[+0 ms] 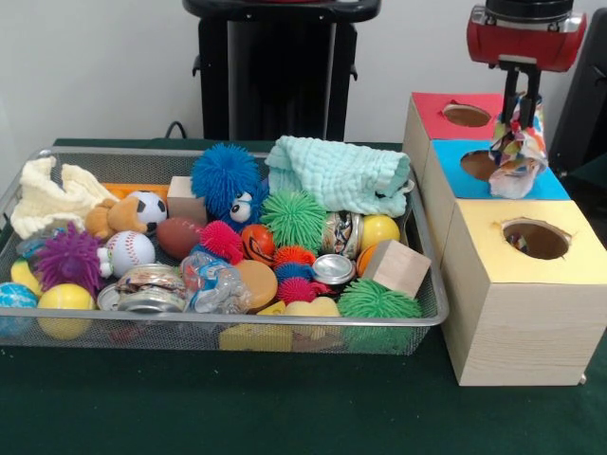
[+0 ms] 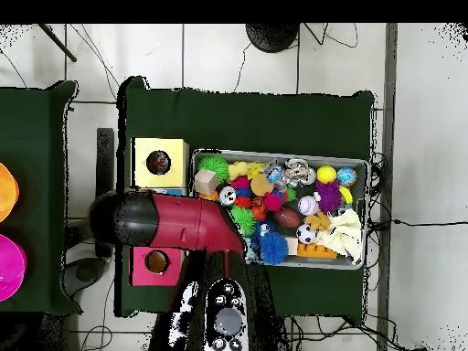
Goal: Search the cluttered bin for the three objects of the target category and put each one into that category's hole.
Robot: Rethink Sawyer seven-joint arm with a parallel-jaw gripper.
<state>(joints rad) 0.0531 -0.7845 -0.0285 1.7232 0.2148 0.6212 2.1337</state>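
My gripper (image 1: 521,102) hangs over the blue box (image 1: 545,185), shut on a patterned cloth (image 1: 517,152). The cloth's lower end droops onto the box top beside the blue box's hole (image 1: 484,164). A mint green cloth (image 1: 337,175) lies at the back right of the wire bin (image 1: 432,313). At the bin's back left lies a cream knit cloth (image 1: 52,194), which shows as the cream cloth (image 2: 343,233) in the overhead view. There the red arm (image 2: 178,222) hides the gripper and the blue box.
The red box (image 1: 432,109) and yellow box (image 1: 569,223) flank the blue one, each with a round hole. The bin holds several spiky balls, sports balls, cans and a wooden block (image 1: 396,267). In the overhead view the yellow box (image 2: 174,151) and red box (image 2: 137,265) show beside the arm.
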